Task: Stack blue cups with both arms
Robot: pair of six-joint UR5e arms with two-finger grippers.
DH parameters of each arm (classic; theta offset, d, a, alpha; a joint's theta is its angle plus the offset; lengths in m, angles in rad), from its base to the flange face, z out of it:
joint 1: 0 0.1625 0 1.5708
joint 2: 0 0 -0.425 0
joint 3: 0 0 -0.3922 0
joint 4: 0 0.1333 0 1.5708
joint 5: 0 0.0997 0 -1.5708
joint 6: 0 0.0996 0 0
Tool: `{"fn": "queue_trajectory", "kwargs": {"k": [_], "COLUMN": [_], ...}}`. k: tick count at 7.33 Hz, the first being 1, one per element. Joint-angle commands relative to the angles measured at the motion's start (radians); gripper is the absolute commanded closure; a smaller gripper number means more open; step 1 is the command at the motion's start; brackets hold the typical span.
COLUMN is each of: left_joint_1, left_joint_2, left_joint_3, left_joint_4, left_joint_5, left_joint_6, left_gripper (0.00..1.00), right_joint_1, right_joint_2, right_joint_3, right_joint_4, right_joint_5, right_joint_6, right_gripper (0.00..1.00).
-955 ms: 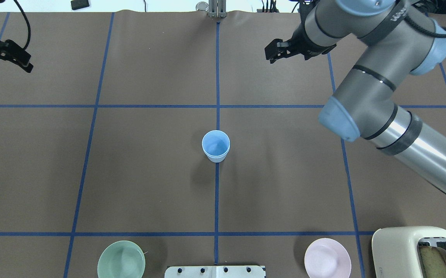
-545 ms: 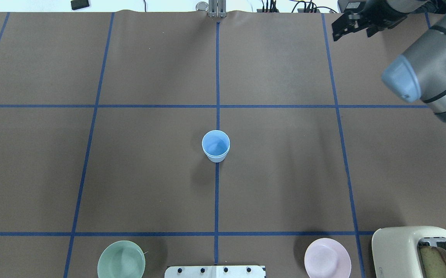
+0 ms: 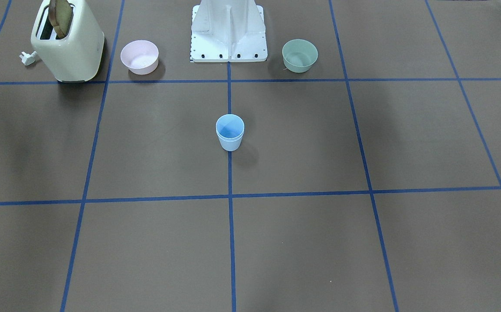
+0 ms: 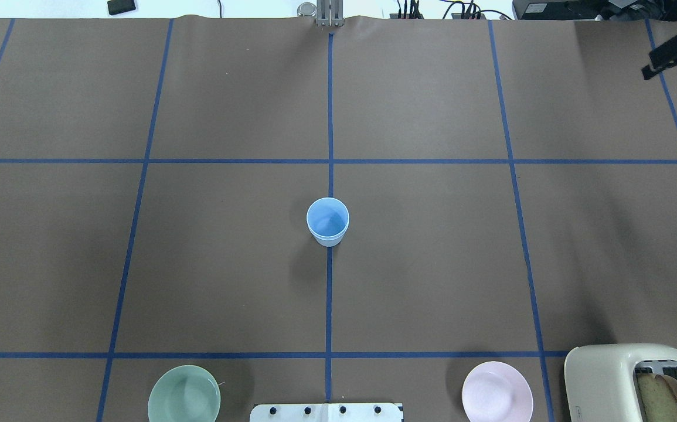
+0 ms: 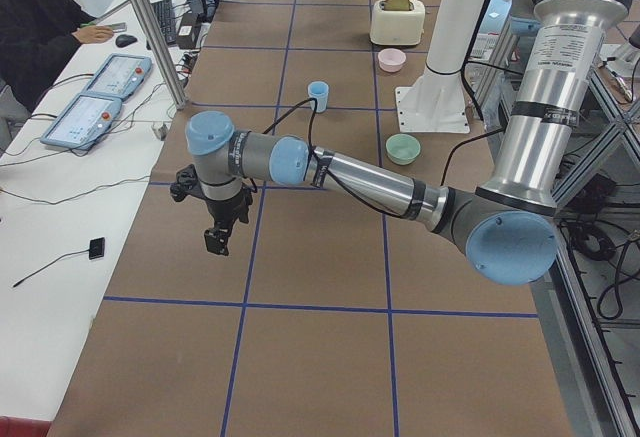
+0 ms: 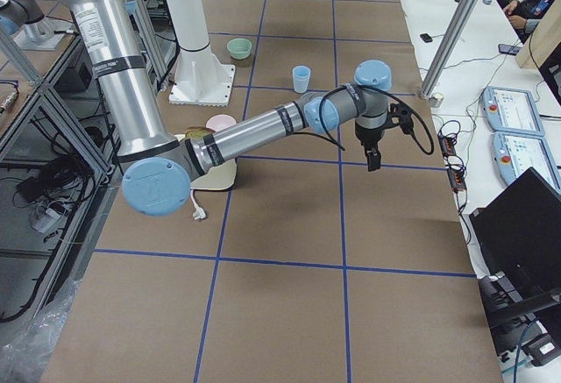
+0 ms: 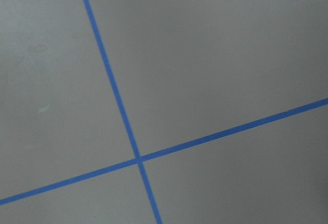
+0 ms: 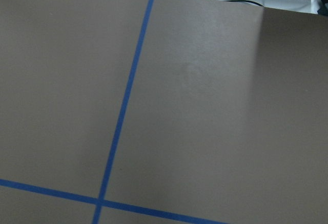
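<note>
Brown paper ruled with blue tape lines is covering the table. At the table's left end, the left gripper is hanging above the paper. It is appearing in the side view only, and its fingers are wide apart. Lettering is running along the left arm but is too small to read.

In the overhead view, the green bowl is sitting at the near edge, left of the white base mount. The blue cups are standing upright at the table's centre on the middle tape line. One is nested inside the other, well apart from both grippers. The pink bowl is sitting right of the mount. Beside it, the cream toaster is holding a bread slice. The right gripper is hovering at the far right edge, and its fingers are wide apart.
</note>
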Motion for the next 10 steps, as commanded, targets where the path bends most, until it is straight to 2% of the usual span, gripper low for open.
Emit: {"fn": "queue_trajectory", "kwargs": {"k": [1, 2, 3, 4, 5, 10], "left_joint_1": [-0.023, -0.023, -0.023, -0.023, -0.023, -0.025], "left_joint_2": [0.022, 0.031, 0.036, 0.058, 0.086, 0.089], "left_joint_3": [0.038, 0.071, 0.119, 0.125, 0.121, 0.119], "left_joint_4": [0.001, 0.009, 0.009, 0.007, -0.008, -0.008], "left_joint_5": [-0.002, -0.006, -0.064, -0.09, -0.092, -0.092], "left_joint_6": [0.028, 0.02, 0.02, 0.02, 0.022, 0.023], "left_gripper": [0.01, 0.01, 0.01, 0.01, 0.01, 0.01], "right_joint_1": [0.109, 0.134, 0.137, 0.139, 0.139, 0.139], "right_joint_2": [-0.172, -0.228, -0.263, -0.292, -0.293, -0.293], "right_joint_3": [-0.004, -0.001, -0.001, 0.008, 0.006, 0.009], "right_joint_4": [-0.004, -0.004, -0.002, 0.008, 0.01, 0.013], "right_joint_5": [0.034, 0.036, 0.036, 0.036, 0.036, 0.036], "right_joint_6": [-0.223, -0.246, -0.246, -0.246, -0.246, -0.244], "right_gripper": [0.0, 0.0, 0.0, 0.0, 0.0, 0.0]}}
